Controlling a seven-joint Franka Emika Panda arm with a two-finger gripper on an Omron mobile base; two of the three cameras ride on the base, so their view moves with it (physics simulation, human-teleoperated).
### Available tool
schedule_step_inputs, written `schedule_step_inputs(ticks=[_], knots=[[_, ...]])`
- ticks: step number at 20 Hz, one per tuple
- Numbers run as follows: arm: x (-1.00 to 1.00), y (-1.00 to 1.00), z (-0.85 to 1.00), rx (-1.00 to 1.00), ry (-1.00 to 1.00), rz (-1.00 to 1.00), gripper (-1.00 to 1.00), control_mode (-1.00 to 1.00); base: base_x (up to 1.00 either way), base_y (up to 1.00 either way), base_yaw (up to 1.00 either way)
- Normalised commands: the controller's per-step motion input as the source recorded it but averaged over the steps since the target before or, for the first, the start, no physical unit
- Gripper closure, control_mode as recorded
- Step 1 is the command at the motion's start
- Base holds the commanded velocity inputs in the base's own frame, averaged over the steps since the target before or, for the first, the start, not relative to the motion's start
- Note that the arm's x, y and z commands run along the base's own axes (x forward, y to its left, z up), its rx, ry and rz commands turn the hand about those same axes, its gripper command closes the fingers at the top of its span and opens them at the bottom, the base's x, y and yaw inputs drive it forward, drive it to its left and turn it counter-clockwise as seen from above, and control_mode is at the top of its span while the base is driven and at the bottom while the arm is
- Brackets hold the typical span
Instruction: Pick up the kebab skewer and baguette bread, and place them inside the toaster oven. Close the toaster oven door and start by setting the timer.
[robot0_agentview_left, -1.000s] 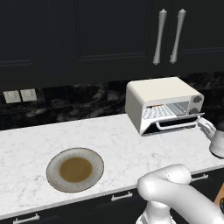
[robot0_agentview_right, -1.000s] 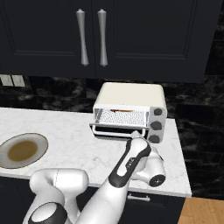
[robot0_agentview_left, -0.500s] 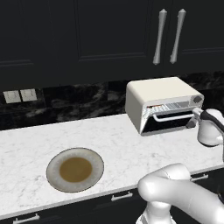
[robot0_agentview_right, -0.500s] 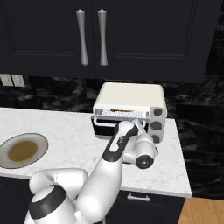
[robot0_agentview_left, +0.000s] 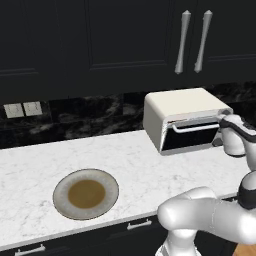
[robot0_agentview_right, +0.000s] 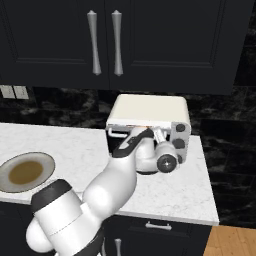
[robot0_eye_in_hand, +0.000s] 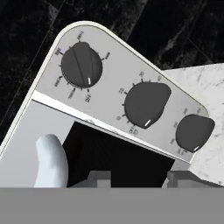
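Toward the surface's (robot0_agentview_left: 150, 165) left front edge, lying bare with a brown centre: plate (robot0_agentview_left: 86, 193). Standing at the back right corner: toaster oven (robot0_agentview_left: 187, 119), its toaster oven door (robot0_agentview_left: 192, 136) almost shut, a narrow gap showing along the top. Hovering right of the door's white bar handle (robot0_agentview_left: 195, 127), facing the three dark knobs (robot0_eye_in_hand: 144, 105): gripper (robot0_eye_in_hand: 138, 177), its fingertips (robot0_eye_in_hand: 99, 177) standing slightly apart, grasping nothing.
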Motion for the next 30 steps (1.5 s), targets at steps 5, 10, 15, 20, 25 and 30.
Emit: schedule_step_inputs(ticks=[5,10,15,20,25,30], knots=[[0.33,0.33,0.02,0.07,0.14,0.00,-1.00,-1.00,0.00,0.00,0.00],[0.33,0.29,0.00,0.03,0.10,0.00,-1.00,-1.00,0.00,0.00,0.00],[0.32,0.30,0.00,0.03,0.10,0.00,-1.00,-1.00,0.00,0.00,0.00],[0.34,0.28,0.00,0.02,0.08,0.00,-1.00,-1.00,0.00,0.00,0.00],[0.36,0.26,0.00,0.03,0.07,0.00,-1.00,-1.00,0.00,0.00,0.00],[0.10,0.14,0.10,0.07,0.08,0.00,-1.00,-1.00,0.00,0.00,0.00]])
